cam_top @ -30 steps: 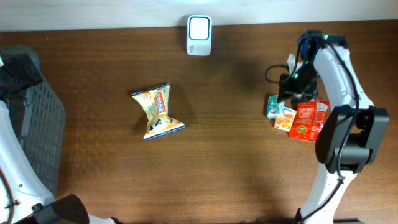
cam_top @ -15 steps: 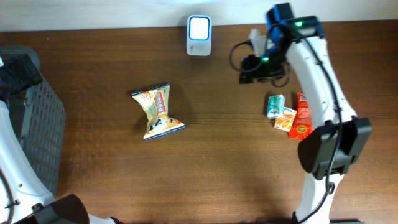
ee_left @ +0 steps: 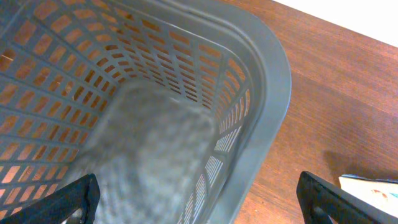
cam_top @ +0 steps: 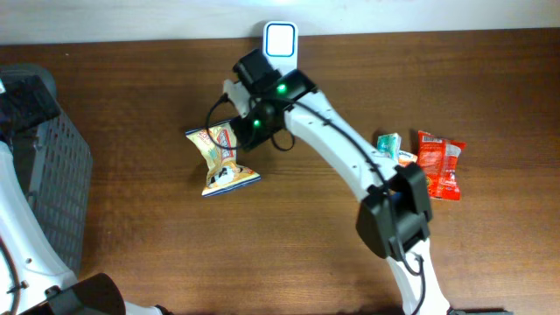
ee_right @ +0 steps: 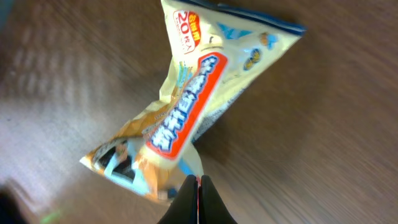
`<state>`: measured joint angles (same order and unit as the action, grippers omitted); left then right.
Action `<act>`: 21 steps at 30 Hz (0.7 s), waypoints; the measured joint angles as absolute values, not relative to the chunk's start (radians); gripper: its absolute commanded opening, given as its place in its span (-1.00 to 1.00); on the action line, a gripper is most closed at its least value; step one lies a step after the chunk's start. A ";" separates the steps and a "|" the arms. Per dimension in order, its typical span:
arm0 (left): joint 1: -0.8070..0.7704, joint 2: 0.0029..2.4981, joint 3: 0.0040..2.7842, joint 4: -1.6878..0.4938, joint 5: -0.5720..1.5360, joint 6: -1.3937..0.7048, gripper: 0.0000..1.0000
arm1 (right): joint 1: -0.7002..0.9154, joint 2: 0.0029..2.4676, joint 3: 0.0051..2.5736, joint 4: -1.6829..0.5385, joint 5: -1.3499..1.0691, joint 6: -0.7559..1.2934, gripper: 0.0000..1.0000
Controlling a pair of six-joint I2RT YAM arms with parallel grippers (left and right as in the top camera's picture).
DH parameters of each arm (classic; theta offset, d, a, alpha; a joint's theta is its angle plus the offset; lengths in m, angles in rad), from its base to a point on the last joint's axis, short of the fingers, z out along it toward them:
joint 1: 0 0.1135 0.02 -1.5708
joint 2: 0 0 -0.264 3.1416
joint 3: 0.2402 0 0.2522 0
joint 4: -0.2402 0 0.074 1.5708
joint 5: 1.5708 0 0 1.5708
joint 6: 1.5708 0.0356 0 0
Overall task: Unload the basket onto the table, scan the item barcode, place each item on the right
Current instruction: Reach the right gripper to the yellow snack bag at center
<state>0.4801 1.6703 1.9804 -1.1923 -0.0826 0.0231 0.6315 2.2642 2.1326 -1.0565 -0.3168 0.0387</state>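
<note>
- Right arm [cam_top: 337,144]: white tubular links, black joint housings, small green lights [cam_top: 280,88], a thin looping black cable [cam_top: 215,112].
- Left arm [cam_top: 19,223]: smooth white shell.
- Right gripper [ee_right: 198,194]: black, tapered fingers.

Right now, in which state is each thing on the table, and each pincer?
Yellow crumpled foil snack bag: lying, twisted at the middle.
White box-shaped scanner: window lit.
Grey plastic mesh basket: upright; contents unclear.
Red foil packet: lying flat.
Left pincer: open, over the basket.
Right pincer: shut, at the bag's edge.
</note>
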 measured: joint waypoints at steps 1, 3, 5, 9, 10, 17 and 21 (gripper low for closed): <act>0.480 1.670 1.980 -1.192 -0.083 0.023 0.98 | 0.641 2.286 2.133 -1.044 -0.315 0.047 -0.92; 0.480 1.670 1.980 -1.192 -0.083 0.023 0.99 | 0.653 2.312 2.133 -1.019 -0.314 0.051 -0.92; 0.480 1.670 1.980 -1.192 -0.083 0.023 0.98 | 0.661 2.326 2.133 -1.000 -0.311 0.053 -0.92; 0.480 1.670 1.980 -1.192 -0.083 0.023 0.98 | 0.665 2.331 2.133 -0.952 -0.312 0.053 -0.92; 0.480 1.670 1.980 -1.192 -0.083 0.023 0.98 | 0.665 2.331 2.133 -0.940 -0.311 0.053 -0.92; 0.480 1.670 1.980 -1.192 -0.083 0.023 0.99 | 0.666 2.348 2.133 -0.931 -0.313 0.053 -0.92; 0.480 1.670 1.980 -1.192 -0.083 0.023 0.98 | 0.671 2.387 2.133 -0.936 -0.320 0.054 -0.92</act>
